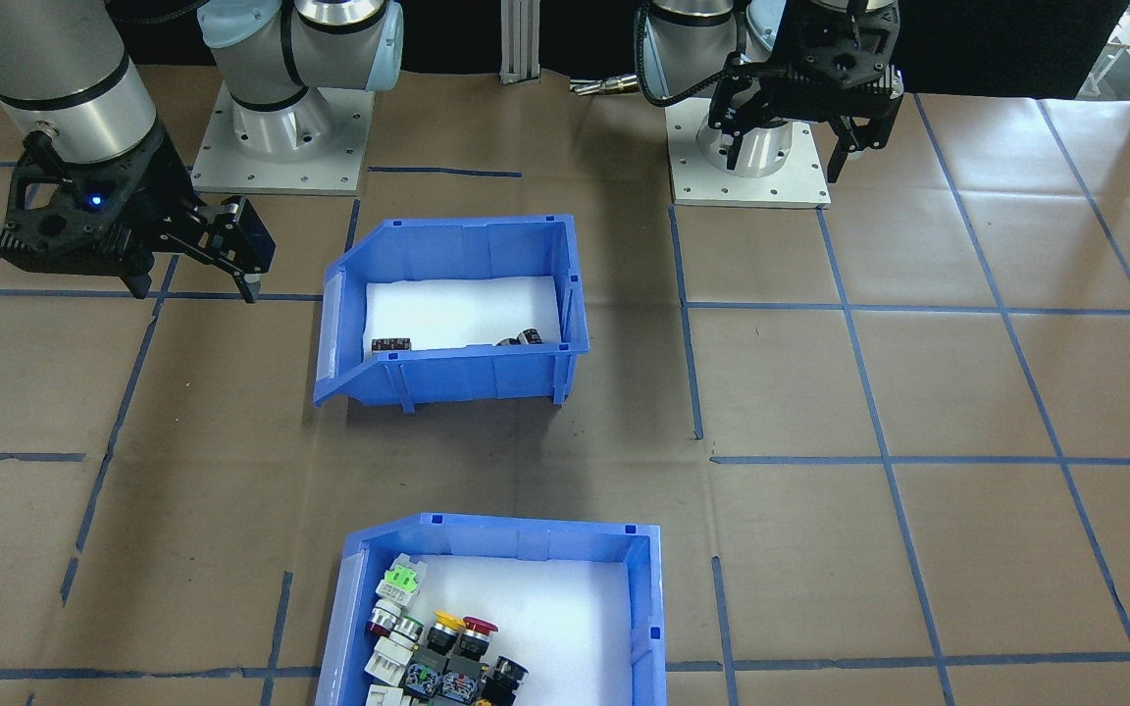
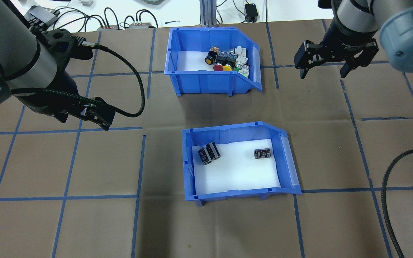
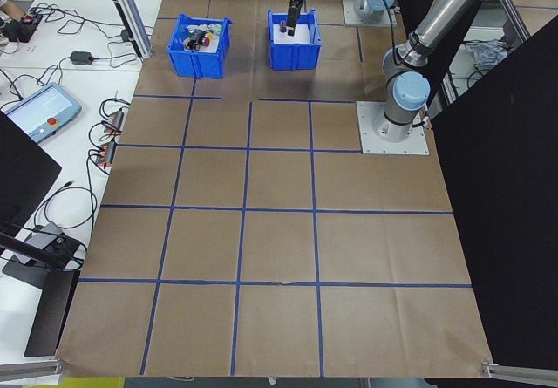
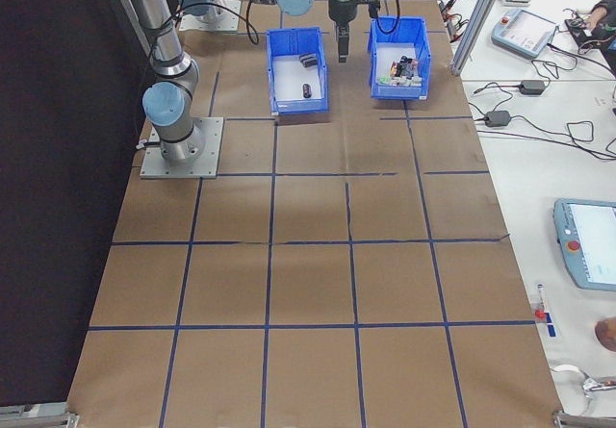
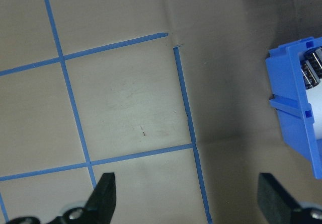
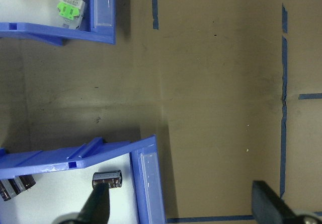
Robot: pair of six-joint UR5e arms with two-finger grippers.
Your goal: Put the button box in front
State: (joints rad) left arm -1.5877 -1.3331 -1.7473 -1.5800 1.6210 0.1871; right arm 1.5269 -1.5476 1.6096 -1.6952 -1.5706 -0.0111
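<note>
The button box (image 2: 206, 77) is a blue bin with a sloped side and a white floor. It holds a cluster of coloured push-buttons (image 2: 228, 61) and stands at the table's far side from the robot, at the near edge of the front-facing view (image 1: 643, 608). My left gripper (image 2: 97, 116) hangs open over bare paper, left of the other bin and well short of the button box. My right gripper (image 2: 324, 70) is open and empty, raised off to the right of the button box. A corner of the button box (image 6: 60, 32) shows in the right wrist view.
A second blue bin (image 2: 188, 165) with three black cylinders (image 2: 209, 153) stands nearer the robot, straight behind the button box. Brown paper with blue tape lines (image 2: 81, 129) covers the table. Cables and devices (image 2: 120, 21) lie past the far edge. The arm bases (image 1: 751, 147) stand behind the bins.
</note>
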